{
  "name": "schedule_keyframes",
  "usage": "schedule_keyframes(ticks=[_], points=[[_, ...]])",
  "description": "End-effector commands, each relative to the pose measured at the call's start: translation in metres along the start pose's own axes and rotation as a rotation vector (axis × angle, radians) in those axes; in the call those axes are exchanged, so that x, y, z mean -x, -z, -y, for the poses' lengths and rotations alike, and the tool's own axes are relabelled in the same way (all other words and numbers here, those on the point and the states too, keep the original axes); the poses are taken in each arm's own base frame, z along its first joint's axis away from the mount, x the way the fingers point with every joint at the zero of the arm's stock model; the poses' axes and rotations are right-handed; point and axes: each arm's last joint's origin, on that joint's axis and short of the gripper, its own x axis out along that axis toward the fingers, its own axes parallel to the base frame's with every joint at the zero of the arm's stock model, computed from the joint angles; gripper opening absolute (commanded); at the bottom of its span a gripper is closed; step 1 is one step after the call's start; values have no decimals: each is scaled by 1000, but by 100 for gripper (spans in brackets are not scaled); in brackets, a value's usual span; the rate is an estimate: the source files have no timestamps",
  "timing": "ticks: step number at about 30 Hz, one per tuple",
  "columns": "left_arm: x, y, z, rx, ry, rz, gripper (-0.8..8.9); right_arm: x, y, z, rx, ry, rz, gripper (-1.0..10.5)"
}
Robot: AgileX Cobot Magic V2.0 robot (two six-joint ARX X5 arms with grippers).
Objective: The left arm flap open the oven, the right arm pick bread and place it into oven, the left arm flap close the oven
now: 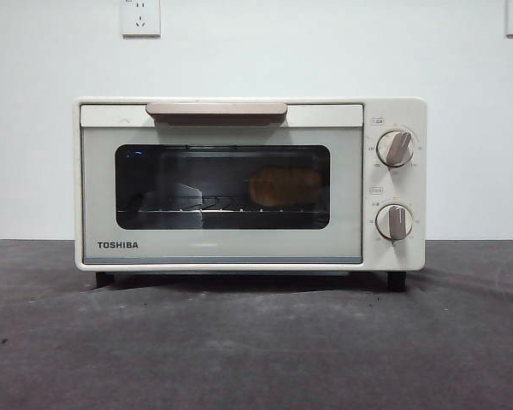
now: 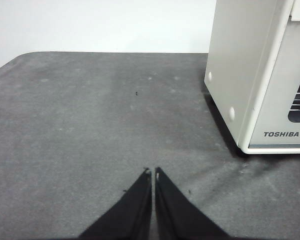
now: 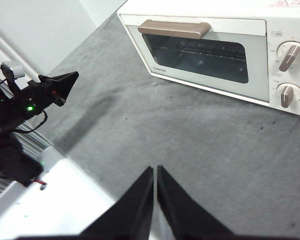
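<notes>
The cream-white TOSHIBA oven (image 1: pixel 239 239) stands on the grey table with its door closed; its beige handle (image 1: pixel 215 110) runs along the top of the door. Through the dark glass the golden-brown bread (image 1: pixel 284 186) rests on the wire rack, right of centre. My left gripper (image 2: pixel 153 173) hovers low over the mat off the oven's (image 2: pixel 250 75) side, jaws shut and holding nothing. My right gripper (image 3: pixel 155 170) is shut and empty too, well back from the oven (image 3: pixel 215 50). The left arm (image 3: pixel 45 92) also shows in the right wrist view.
Two beige knobs (image 1: pixel 395 148) sit on the oven's right panel. Grey mat (image 1: pixel 256 342) covers the table in front. A white wall with outlets (image 1: pixel 140 17) stands behind. A white surface (image 3: pixel 50 210) borders the mat at the edge nearest the right arm.
</notes>
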Motion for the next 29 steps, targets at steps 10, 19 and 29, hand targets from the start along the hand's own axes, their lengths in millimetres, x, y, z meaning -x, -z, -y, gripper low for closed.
schedule_keyframes(ticks=[10, 19, 29], points=[[-2, 7, 0, 3, -1, -24, 20, -24, 17, 36, 198, 276, 388, 6], [-2, 7, 0, 3, -1, -24, 20, -73, 82, 104, 242, 600, 453, 6], [-2, 7, 0, 4, -1, -24, 20, -97, 126, 135, 188, 683, 407, 6]])
